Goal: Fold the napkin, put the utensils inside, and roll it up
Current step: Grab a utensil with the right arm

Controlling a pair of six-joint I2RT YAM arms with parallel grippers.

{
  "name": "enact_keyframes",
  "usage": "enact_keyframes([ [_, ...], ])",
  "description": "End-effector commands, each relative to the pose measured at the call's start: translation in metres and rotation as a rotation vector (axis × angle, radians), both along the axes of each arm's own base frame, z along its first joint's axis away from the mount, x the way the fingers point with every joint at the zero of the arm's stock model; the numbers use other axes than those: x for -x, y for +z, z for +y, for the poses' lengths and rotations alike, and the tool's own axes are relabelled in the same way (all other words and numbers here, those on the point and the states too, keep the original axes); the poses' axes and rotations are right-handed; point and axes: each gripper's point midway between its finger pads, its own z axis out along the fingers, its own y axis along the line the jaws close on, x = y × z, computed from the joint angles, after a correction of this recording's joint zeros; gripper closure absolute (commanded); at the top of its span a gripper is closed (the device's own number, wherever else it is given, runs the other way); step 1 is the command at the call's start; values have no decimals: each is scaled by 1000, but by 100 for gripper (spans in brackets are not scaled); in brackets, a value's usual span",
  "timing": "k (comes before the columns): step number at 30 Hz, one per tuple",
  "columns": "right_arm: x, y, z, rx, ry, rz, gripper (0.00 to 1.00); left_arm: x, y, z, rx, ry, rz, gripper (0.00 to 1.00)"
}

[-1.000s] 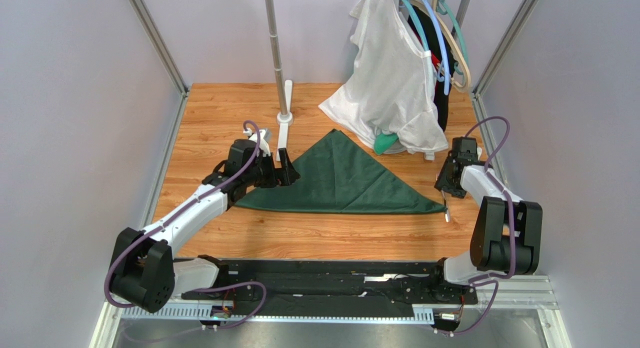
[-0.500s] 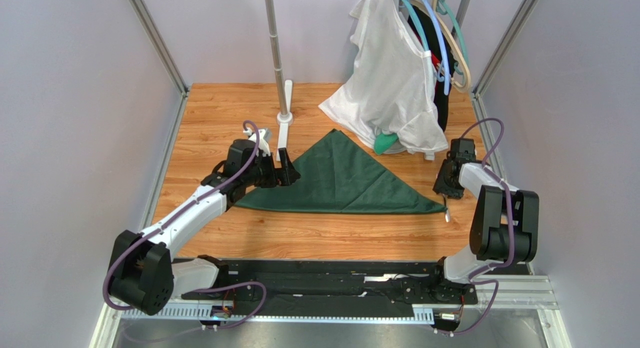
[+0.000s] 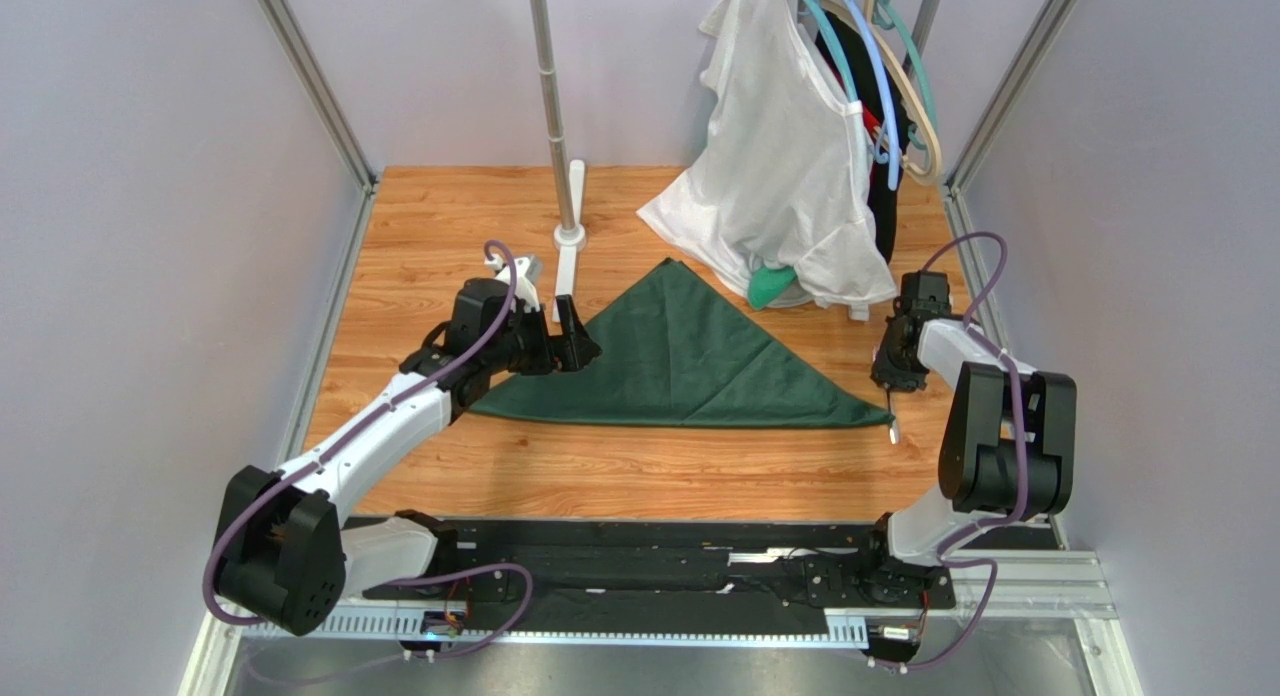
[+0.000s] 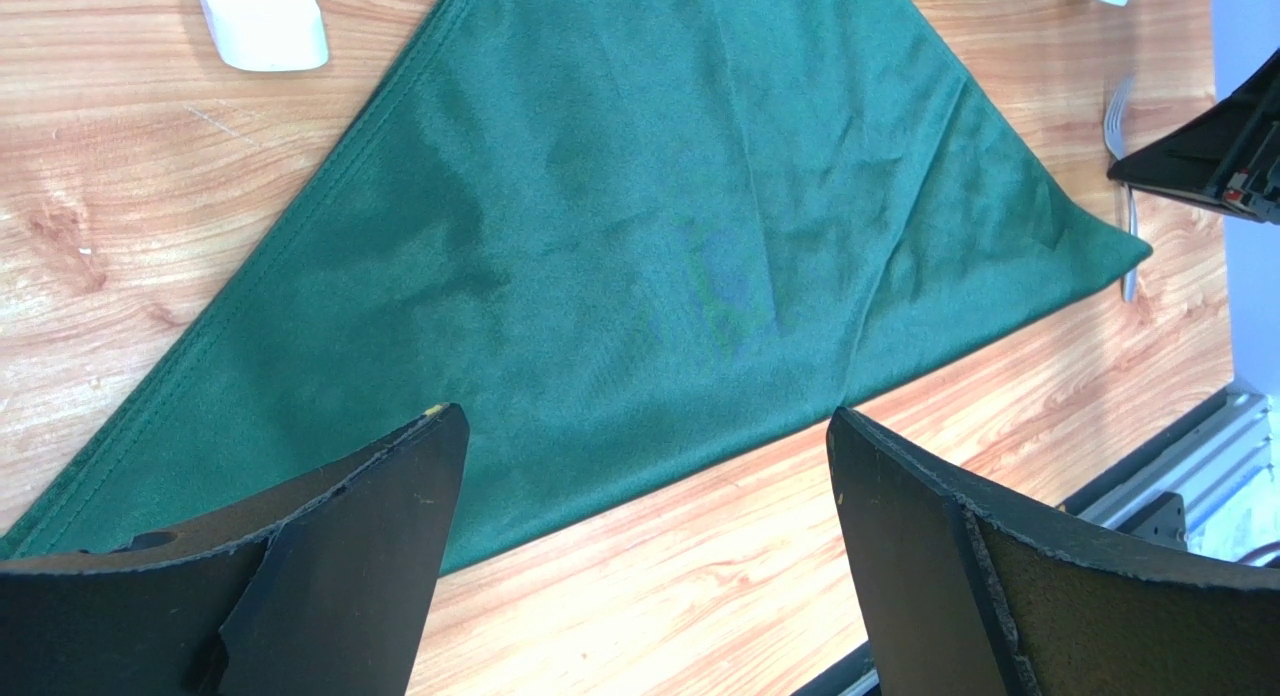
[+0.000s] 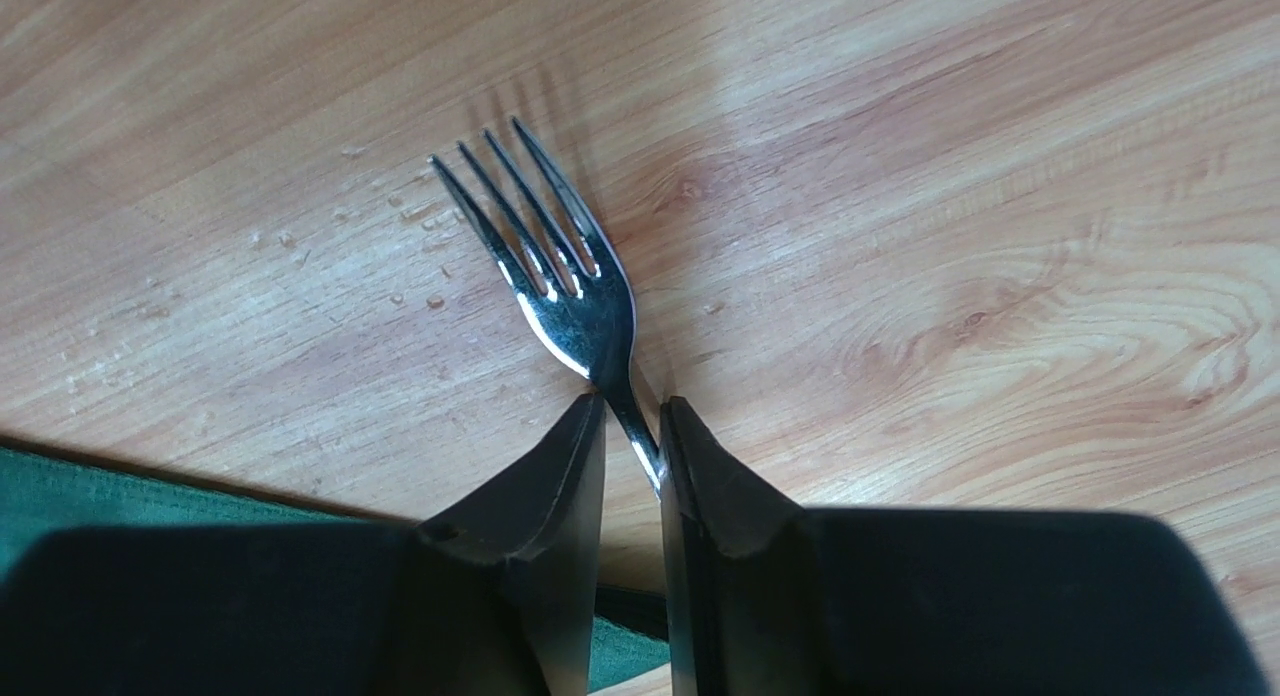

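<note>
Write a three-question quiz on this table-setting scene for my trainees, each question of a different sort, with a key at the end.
1. True or false: the napkin lies flat, folded into a triangle.
2. Which thing are the fingers of the right hand closing on? A) a spoon B) a fork C) a cup
3. Fill the gap: the left hand hovers at the napkin's edge with its fingers wide ____.

Key: 1 true; 2 B; 3 open.
</note>
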Motion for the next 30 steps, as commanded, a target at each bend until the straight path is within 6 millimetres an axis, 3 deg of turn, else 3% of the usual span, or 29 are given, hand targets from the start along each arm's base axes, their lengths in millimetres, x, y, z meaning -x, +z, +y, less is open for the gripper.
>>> enact_keyframes([
  [1,7,-4,-18,38,-71,44,80,0,10,0,22,-3,-30,1],
  [12,13,-4,-36,100,-129,91,84,0,11,-1,26,-8,-31,1],
  [18,16,-11,-36,98,-128,121,92,0,9,0,24,-5,-29,1],
  [30,19,2,-46,155,-159,131,100,-1,6,-4,39,-19,-18,1],
])
